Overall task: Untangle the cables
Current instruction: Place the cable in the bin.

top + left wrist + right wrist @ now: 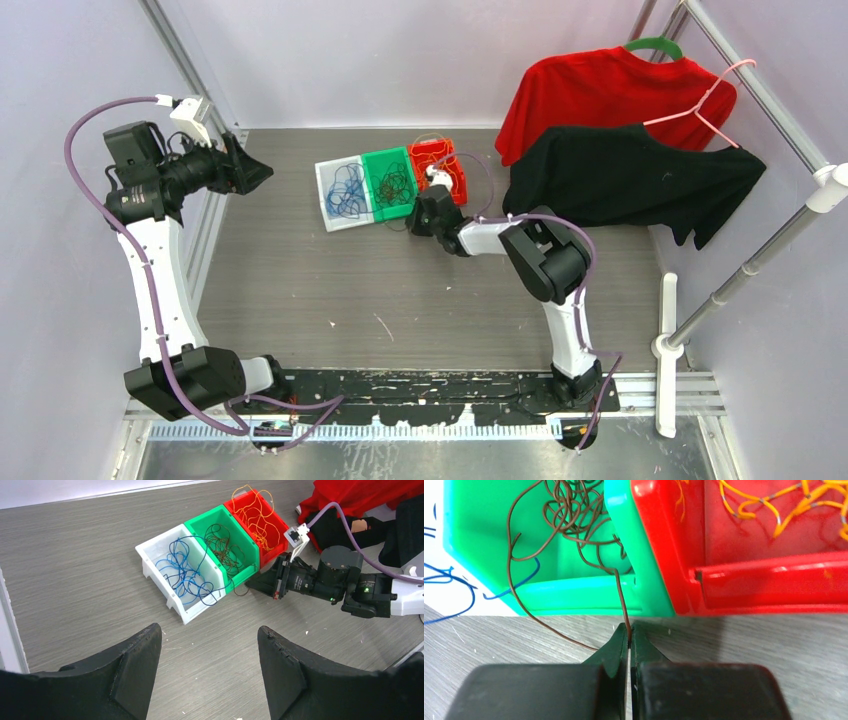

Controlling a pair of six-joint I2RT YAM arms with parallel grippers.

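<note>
Brown wire is the story right now: the right gripper (629, 632) is pinched tight on a strand of the brown cable (574, 502), right at tabletop level, just in front of the green bin (574, 587). That strand trails out over the bin's front lip and loops across the grey table (400, 300), while the rest of its tangle sits inside the bin. Count them up: three bins in a row touching side by side, namely the white bin (150, 560), the green one and the red bin (749, 580), and three bundles, one per bin. The blue cable (185, 572) is in the white one with a loop straying over into the green, and the orange cable (794, 507) fills the red. Two grippers are in play. The left gripper (209, 630) hangs well off to the side, fingers spread wide and holding nothing. By the look of it, this is tidy-up time, dealing with the brown tail that spills outside. I'd say the next move calls for a gentle lift, clearing that lip without dragging the clump out or shoving the light bin.
</note>
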